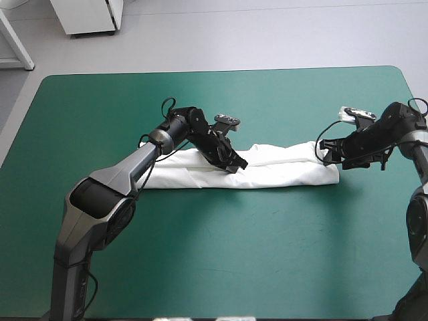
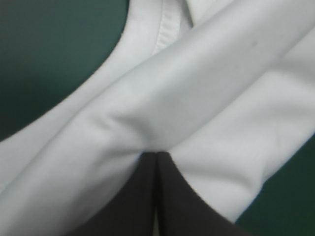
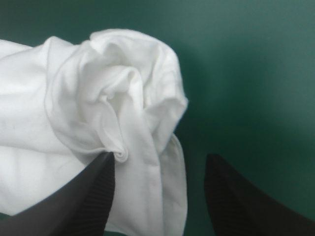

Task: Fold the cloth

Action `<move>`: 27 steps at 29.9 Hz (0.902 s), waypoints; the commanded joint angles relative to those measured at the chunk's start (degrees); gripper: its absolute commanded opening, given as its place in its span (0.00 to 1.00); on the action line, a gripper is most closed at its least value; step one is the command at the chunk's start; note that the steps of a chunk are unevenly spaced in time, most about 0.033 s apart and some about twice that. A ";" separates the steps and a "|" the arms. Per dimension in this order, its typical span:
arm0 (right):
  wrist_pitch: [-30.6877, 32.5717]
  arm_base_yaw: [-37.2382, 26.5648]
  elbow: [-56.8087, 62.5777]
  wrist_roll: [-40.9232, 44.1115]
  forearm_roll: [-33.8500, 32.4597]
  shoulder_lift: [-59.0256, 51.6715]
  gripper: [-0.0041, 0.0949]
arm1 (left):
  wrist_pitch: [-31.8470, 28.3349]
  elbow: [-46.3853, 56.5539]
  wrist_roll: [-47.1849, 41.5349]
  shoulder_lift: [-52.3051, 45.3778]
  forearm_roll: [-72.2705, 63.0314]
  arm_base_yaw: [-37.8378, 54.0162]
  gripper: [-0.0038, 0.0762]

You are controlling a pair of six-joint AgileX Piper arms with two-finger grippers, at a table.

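Jaws of the left gripper (image 1: 237, 164) are closed and empty over the T-shirt (image 1: 281, 172), a long narrow band lying across the middle of the teal-green tabletop (image 1: 234, 254). The right gripper (image 1: 326, 155) is released, its jaws astride the band's bunched end, probably ready to pinch it for the next fold.

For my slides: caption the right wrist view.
Right gripper open, bunched end of the T-shirt partly between its fingers, teal-green cover beneath.
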 commanded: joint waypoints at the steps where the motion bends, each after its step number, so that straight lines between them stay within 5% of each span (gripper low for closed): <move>1: 0.59 -0.36 -1.72 -1.50 3.72 -0.82 0.58 | -0.56 -1.57 0.06 -3.19 -1.39 -0.14 0.04; 12: 1.77 0.32 -1.60 -2.31 6.14 3.29 0.55 | -0.49 -1.57 -0.12 -2.69 -1.39 -0.14 0.04; 22: 3.43 4.76 -1.60 -4.83 8.23 7.11 0.05 | -0.75 -1.57 0.09 -2.69 -0.32 -0.14 0.04; 27: 4.75 4.83 -2.33 -6.33 12.74 7.00 0.03 | -0.64 -1.57 -0.22 -2.69 1.79 -0.14 0.04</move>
